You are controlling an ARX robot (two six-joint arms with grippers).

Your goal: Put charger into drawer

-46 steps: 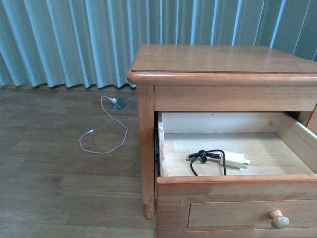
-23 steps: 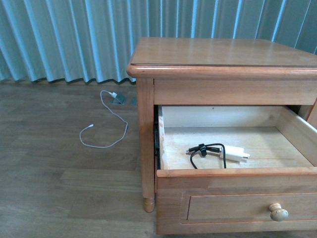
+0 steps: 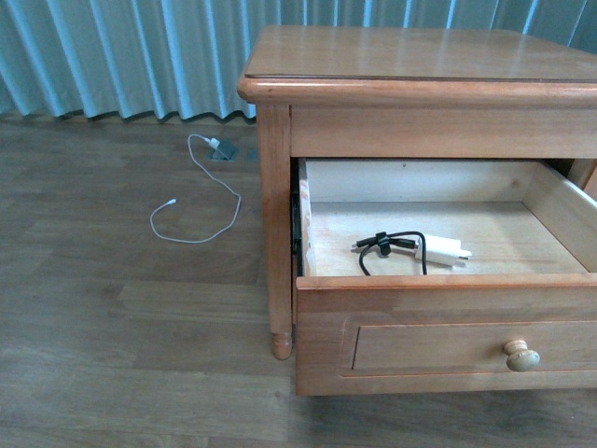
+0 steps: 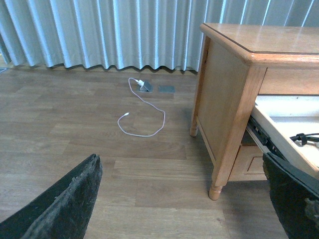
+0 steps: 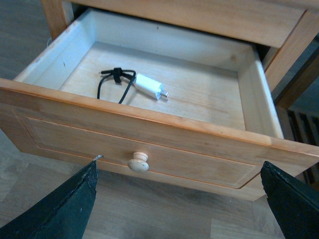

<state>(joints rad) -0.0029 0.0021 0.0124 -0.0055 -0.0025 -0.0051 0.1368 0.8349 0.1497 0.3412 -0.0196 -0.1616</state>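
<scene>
Charger (image 3: 440,250) lies flat inside open drawer (image 3: 438,299), near front wall; placement looks done. Likely light; block rigid, smooth, cord floppy — best held across block's flat sides. Left hand (image 4: 179,159), right hand (image 5: 178,164): fingers wide apart, empty.

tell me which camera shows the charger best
The right wrist view: looking down into the open drawer, it shows the charger's white block and tied cord, bar the part behind the drawer front. The front view also hides part of the cord behind the drawer front. The left wrist view catches only some cord.
</scene>
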